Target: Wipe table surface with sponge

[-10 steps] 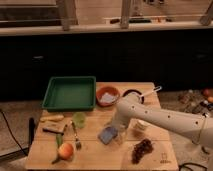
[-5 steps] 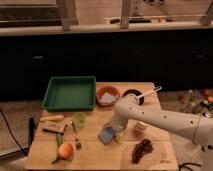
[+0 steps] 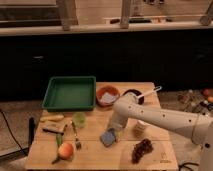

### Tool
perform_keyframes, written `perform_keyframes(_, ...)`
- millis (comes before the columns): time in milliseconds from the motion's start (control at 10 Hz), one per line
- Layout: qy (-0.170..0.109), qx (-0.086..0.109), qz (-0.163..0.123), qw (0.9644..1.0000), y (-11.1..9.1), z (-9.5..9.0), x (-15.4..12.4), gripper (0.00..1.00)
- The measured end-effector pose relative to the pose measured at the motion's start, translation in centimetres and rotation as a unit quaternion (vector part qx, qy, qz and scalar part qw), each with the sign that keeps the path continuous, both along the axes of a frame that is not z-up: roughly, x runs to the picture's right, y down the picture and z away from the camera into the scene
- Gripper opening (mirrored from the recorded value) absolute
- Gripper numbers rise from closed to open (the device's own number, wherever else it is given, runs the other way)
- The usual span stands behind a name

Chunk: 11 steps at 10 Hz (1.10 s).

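The light wooden tabletop (image 3: 95,152) fills the lower middle of the camera view. The blue-grey sponge (image 3: 108,137) lies flat on it near the centre front. My gripper (image 3: 114,129) hangs from the white arm (image 3: 160,118) that reaches in from the right; it is low over the table, right at the sponge's upper right edge and seems to touch it.
A green tray (image 3: 70,93) sits at the back left, an orange bowl (image 3: 107,95) and a dark bowl with a spoon (image 3: 136,95) behind the arm. A green cup (image 3: 79,119), fork (image 3: 76,136), peach (image 3: 65,150), banana (image 3: 52,118), grapes (image 3: 142,149) and a small jar (image 3: 140,128) surround the sponge.
The gripper has dropped a little closer to the sponge. The sponge has shifted slightly towards the front; the other things lie where they were.
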<state>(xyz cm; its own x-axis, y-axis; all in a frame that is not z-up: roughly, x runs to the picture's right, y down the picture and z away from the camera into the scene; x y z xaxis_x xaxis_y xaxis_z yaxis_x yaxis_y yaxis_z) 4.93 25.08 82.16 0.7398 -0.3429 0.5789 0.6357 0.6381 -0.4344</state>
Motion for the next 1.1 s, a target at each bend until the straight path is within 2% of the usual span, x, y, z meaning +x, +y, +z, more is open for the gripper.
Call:
perform_keyframes(100,0.002,-0.001,-0.001,1.0,-0.1,0.0,0.1,0.01)
perform_keyframes(200,0.004,-0.001,-0.001,1.0,-0.3,0.0,0.1,0.0)
perform_keyframes(700,0.018,0.006,-0.01,0.9998,-1.4,0.2,0.3,0.0)
perform_keyframes(1100,0.025,0.014,-0.008,0.9996,-3.6,1.8,0.8,0.0)
